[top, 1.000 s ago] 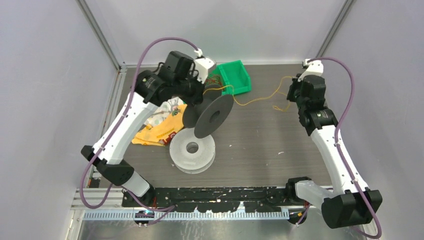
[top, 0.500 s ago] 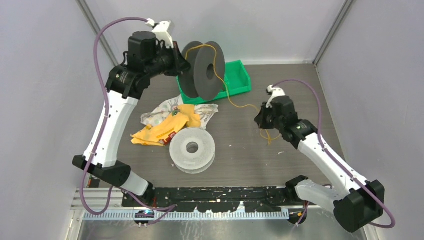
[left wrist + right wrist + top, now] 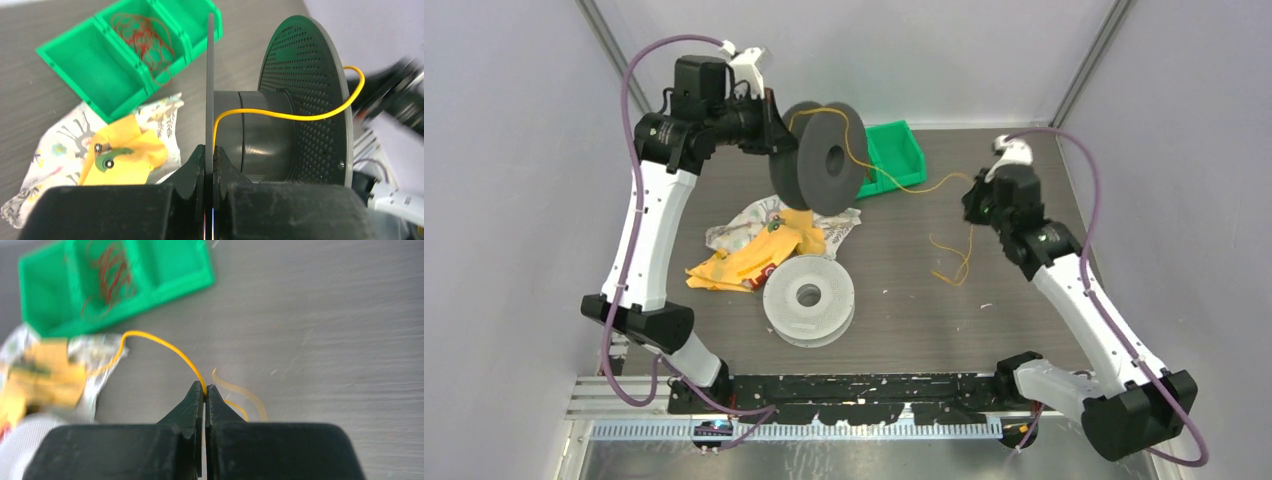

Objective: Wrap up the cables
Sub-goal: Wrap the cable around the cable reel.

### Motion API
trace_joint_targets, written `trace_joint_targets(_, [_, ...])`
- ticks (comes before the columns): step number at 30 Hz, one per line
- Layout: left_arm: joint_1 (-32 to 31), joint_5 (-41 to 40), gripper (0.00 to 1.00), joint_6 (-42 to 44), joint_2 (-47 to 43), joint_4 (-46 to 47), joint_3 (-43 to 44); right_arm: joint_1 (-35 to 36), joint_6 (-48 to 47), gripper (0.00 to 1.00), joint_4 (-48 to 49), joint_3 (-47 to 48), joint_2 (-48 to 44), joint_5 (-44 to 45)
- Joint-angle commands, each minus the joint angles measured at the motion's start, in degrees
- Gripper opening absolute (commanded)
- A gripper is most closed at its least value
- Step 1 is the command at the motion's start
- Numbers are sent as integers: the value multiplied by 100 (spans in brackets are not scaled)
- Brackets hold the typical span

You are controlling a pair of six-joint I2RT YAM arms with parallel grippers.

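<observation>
**Yellow cable**: one end lies over the hub of the dark grey spool, which is held off the table at 11 o'clock. From there the strand runs toward 3 o'clock into the right gripper, whose jaws are pinched tight on it. Slack loops on the table at 5 o'clock of the spool.

**Left gripper**: clamped on the spool's near flange.

**Reddish-brown cables**: in the green bin at 12 o'clock.

**Pale spool**: lies flat at 6 o'clock of the dark one.
</observation>
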Motion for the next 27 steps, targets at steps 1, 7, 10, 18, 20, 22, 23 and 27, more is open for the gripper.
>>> trace_joint_targets(1, [-6,598,1,748,-327,-499,-593,-1259,-162,1,518,717,371,-315])
trace_joint_targets(7, [-27,1099,1,1133,-1108,-329,-2004,-2310,-39,1,627,1264,1214,-323])
trace_joint_targets(10, [-32,1345,1,1110,-1343,-162,-2304,-2395,-40,1,675,1377,1645,-307])
trace_joint_targets(18, [54,1711,1,107,-1572,1148,-2058,-2338,-2,1,666,674,1699,-819])
trace_joint_targets(20, [120,1453,1,-417,-1428,1501,-1835,-2200,24,1,689,421,1478,-928])
trace_joint_targets(22, [134,1078,1,-999,-1226,1811,-1614,-1880,40,1,704,173,1168,-945])
trace_joint_targets(23, [139,753,1,-1220,-1118,1913,-1514,-1700,42,1,712,47,999,-934])
trace_joint_targets(27, [163,-447,1,-1824,-881,2349,-1495,-949,39,1,474,-235,505,-774])
